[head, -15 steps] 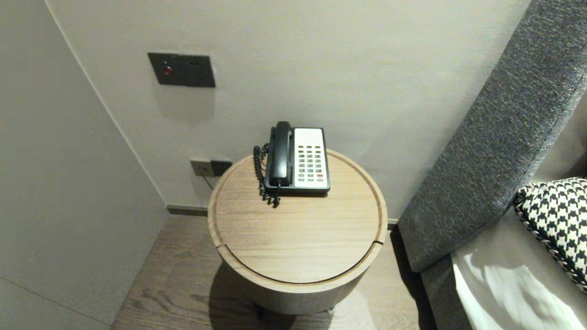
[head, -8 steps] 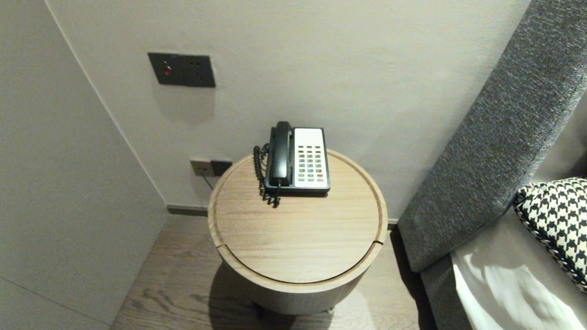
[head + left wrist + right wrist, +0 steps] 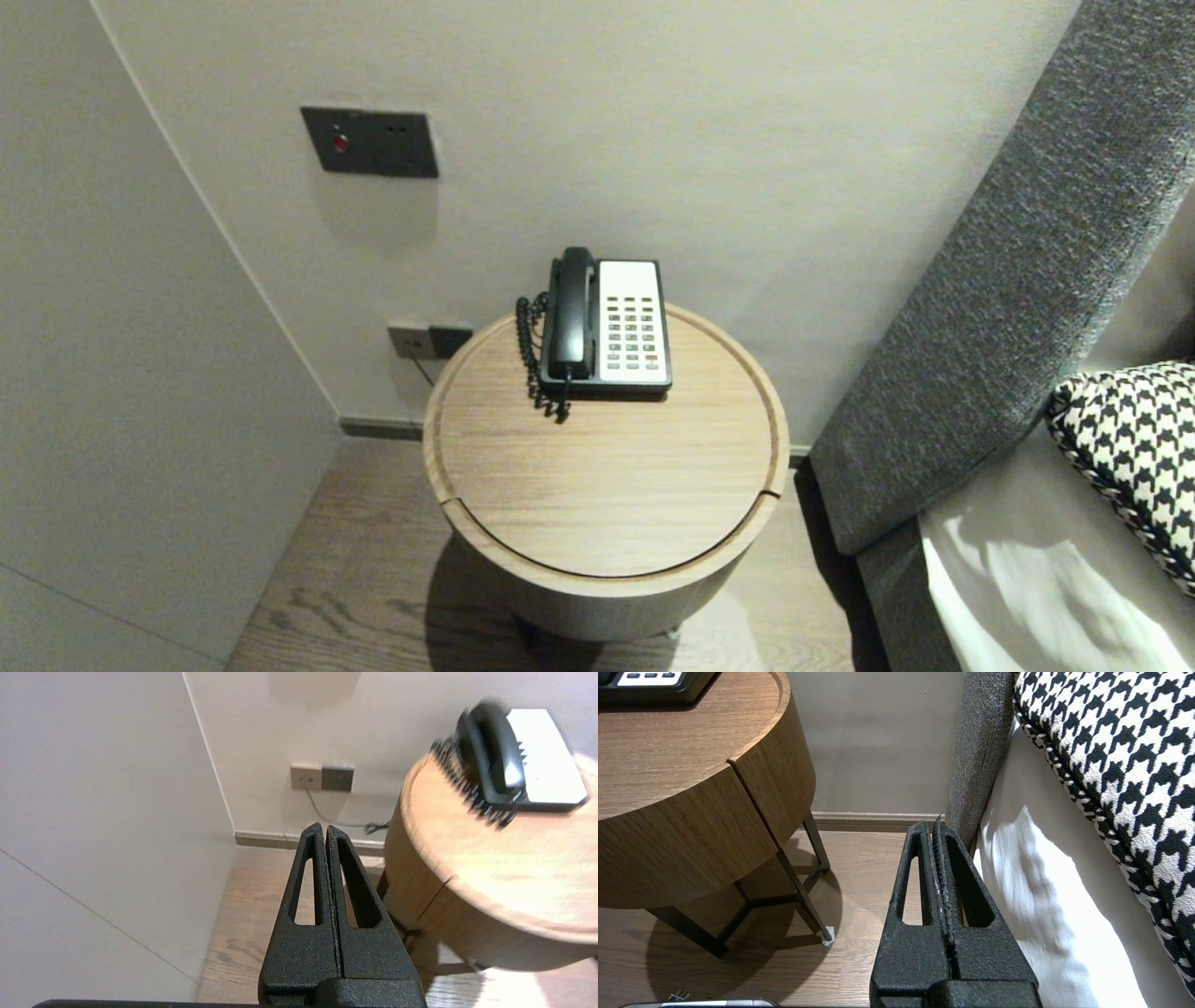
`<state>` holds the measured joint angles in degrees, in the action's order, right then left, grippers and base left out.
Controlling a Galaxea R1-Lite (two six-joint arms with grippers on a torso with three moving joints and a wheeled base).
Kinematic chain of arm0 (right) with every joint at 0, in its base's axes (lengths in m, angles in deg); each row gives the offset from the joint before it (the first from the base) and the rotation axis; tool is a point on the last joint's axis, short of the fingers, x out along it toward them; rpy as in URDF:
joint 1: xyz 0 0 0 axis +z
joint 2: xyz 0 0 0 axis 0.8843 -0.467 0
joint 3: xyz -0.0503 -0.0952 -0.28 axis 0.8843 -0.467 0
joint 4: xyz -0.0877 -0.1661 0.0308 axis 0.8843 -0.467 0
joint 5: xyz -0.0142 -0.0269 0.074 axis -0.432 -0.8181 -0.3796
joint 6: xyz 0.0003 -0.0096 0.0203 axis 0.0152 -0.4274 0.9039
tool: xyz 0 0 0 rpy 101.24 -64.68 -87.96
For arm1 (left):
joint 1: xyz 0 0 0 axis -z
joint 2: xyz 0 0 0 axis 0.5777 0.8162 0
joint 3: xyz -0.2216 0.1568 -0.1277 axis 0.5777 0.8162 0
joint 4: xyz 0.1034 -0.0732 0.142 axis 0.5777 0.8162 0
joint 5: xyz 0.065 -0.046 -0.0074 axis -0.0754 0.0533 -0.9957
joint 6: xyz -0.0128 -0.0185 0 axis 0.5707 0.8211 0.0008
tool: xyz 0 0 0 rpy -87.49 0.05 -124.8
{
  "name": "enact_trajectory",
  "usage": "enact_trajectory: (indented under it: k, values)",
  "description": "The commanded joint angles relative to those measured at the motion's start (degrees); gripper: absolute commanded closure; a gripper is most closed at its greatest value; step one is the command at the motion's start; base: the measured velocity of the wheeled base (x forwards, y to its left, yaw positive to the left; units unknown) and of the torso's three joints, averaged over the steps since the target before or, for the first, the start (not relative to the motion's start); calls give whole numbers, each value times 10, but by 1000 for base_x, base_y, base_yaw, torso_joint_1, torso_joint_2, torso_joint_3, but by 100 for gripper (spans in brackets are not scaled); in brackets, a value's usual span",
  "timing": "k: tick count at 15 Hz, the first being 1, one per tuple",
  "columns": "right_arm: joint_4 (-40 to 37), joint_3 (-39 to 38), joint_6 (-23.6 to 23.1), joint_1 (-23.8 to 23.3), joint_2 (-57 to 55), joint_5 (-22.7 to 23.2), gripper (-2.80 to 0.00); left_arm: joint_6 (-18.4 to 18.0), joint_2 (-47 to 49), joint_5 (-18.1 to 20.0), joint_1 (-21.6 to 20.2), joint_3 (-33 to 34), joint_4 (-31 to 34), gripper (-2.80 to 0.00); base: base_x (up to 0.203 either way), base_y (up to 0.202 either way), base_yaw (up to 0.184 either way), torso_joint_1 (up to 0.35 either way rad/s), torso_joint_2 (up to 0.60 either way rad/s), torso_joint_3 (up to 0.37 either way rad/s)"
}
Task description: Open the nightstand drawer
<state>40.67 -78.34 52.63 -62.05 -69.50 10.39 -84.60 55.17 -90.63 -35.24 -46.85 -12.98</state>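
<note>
From the head view, a telephone (image 3: 607, 322) sits at the back of a round wooden table (image 3: 607, 504) against the wall, its black handset (image 3: 571, 313) in the cradle on the robot's left side of the keypad; neither arm shows here. In the left wrist view, the left gripper (image 3: 324, 828) is rising high over the wood floor with its fingers pressed flat together, empty and touching nothing; the telephone (image 3: 542, 760) lies well apart from it, on the table top, and a wall socket (image 3: 321, 778) is on the wall beyond the tips. In the right wrist view, the right gripper (image 3: 937, 828) is likewise clenched on nothing, held up in front of the gap between the table (image 3: 691, 812) and the grey headboard (image 3: 978, 756), with a houndstooth pillow (image 3: 1111, 756) near; only a corner of the telephone (image 3: 644, 683) shows, far from it
</note>
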Motion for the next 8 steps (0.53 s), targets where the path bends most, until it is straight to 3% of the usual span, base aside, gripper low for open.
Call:
enact_trajectory:
  k: [1, 4, 8]
  values:
    - [0, -23, 0, 1, -1, 0, 0, 3, 71, 2, 0, -144, 100, 0, 0, 0, 0, 0, 0, 0]
    - [0, -23, 0, 1, -1, 0, 0, 6, 125, 2, -1, -261, 192, 0, 0, 0, 0, 0, 0, 0]
    - [0, -23, 0, 1, -1, 0, 0, 36, 174, 6, 0, -305, 229, 0, 0, 0, 0, 0, 0, 0]
